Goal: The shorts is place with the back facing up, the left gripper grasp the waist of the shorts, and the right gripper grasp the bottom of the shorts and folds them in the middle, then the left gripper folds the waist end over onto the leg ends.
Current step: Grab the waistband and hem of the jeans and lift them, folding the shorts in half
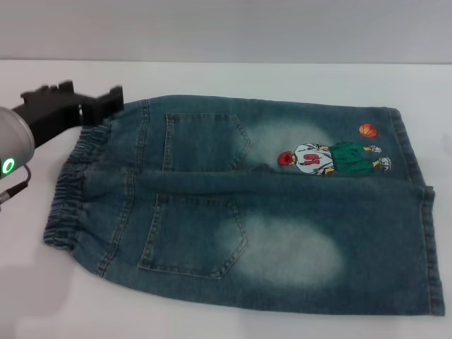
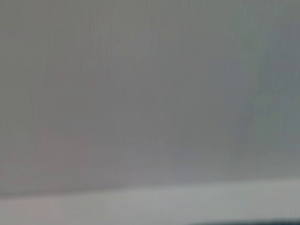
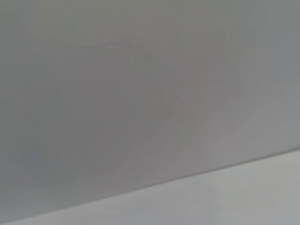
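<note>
Now the left gripper (image 1: 99, 106) is seen at the far left corner of the shorts (image 1: 240, 205), at the waist end. Its black claw is reached in from the left, its tips at the gathered edge of the waistband (image 1: 67, 194); whether the fingers are parted or closed cannot be told, and no denim can be seen pinched between them. Behind the claw, a silver-white rounded arm segment with a small green light (image 1: 7, 167) is caught at the left edge of the head view.

The shorts are laid flat on the white table (image 1: 226, 78), back upward, waist to the left and leg ends to the right. The denim is dark blue, with two soft whitish faded patches, one on each leg. The elastic waistband is bunched into tight ruffles. Two patch pockets (image 1: 192, 236) are stitched on, each tapering to a point at its lower edge. On the far leg a cartoon basketball-player print (image 1: 328, 159) is shown in red, white and green, with an orange ball beside it. The hems are finished with a doubled seam.

The right gripper is not seen in any view; only plain grey surfaces are shown by both wrist views.
</note>
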